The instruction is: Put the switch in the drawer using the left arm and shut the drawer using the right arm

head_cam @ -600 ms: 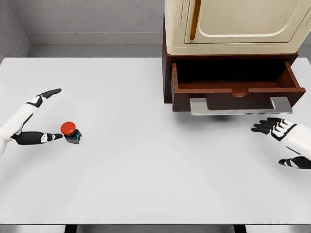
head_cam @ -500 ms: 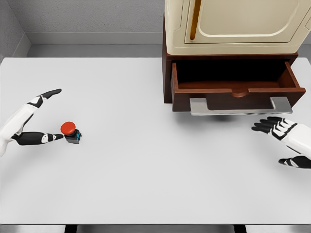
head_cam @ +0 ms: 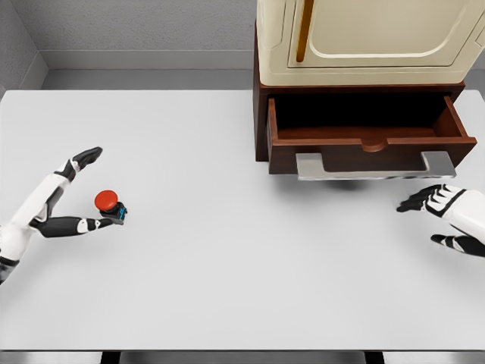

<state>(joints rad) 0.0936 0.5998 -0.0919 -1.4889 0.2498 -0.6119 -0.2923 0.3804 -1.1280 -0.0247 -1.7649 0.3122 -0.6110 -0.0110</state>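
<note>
- Switch (head_cam: 111,205) sat on worktop (head_cam: 212,250), far left.
- Left robot hand (head_cam: 72,193) spread around it, thumb tip touching, nothing gripped.
- Drawer (head_cam: 367,136) stood open.
- Right robot hand (head_cam: 443,216) relaxed, empty, below the handle (head_cam: 375,167).

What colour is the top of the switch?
Red, on the switch; head view shows it best.

White table (head_cam: 227,288) fills most of the view — flat, evenly lit, soft shadows only. Behind its far edge a grey speckled wall (head_cam: 136,23) with a paler strip along the base; a second grey wall (head_cam: 14,53) angles in at the left. Cream cabinet (head_cam: 364,38) stands at the table's far right — brown wooden base.
</note>
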